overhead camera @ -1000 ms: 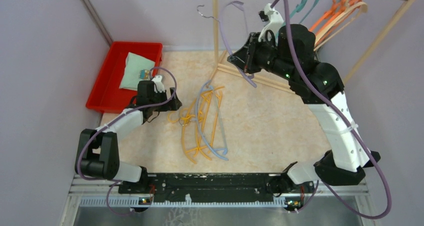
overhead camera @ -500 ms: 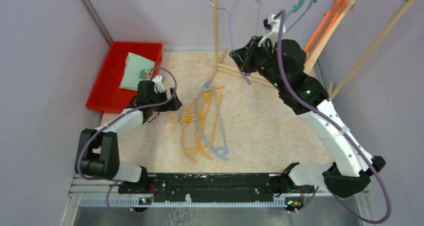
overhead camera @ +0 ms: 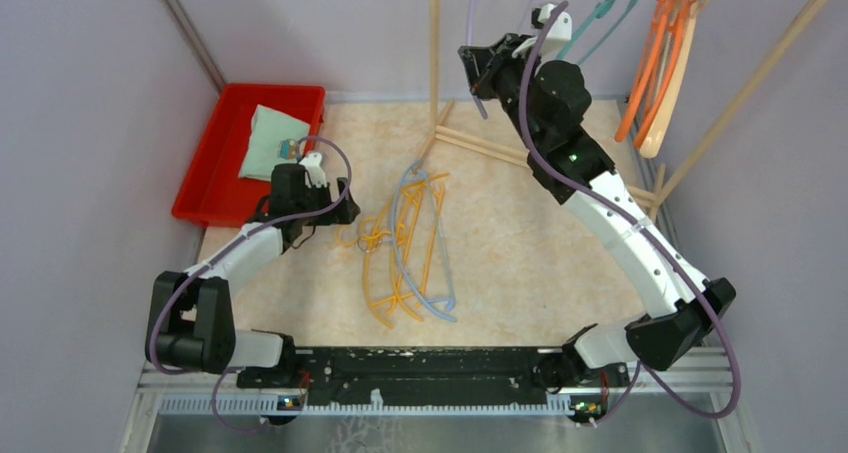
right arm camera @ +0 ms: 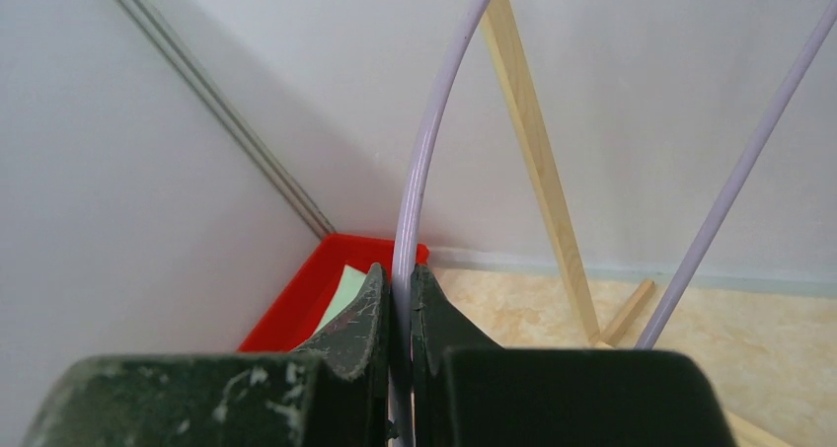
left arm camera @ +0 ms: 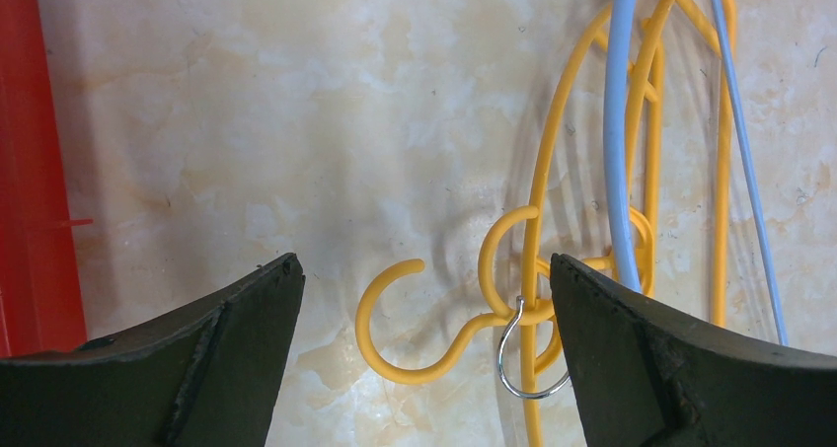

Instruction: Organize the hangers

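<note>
Thin lavender plastic hanger [right arm camera: 410, 200], curved rod pinched by right gripper [right arm camera: 400, 299], left gripper [left arm camera: 424, 269] spread wide above glossy yellow hangers [left arm camera: 538, 210]

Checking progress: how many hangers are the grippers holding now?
1: the lavender hanger, pinched in the right gripper up by the rack pole. The left gripper is open above the pile, empty.

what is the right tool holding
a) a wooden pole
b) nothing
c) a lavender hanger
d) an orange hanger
c: in the right wrist view the right tool is pinched shut on the thin rod of the lavender hanger.
</note>
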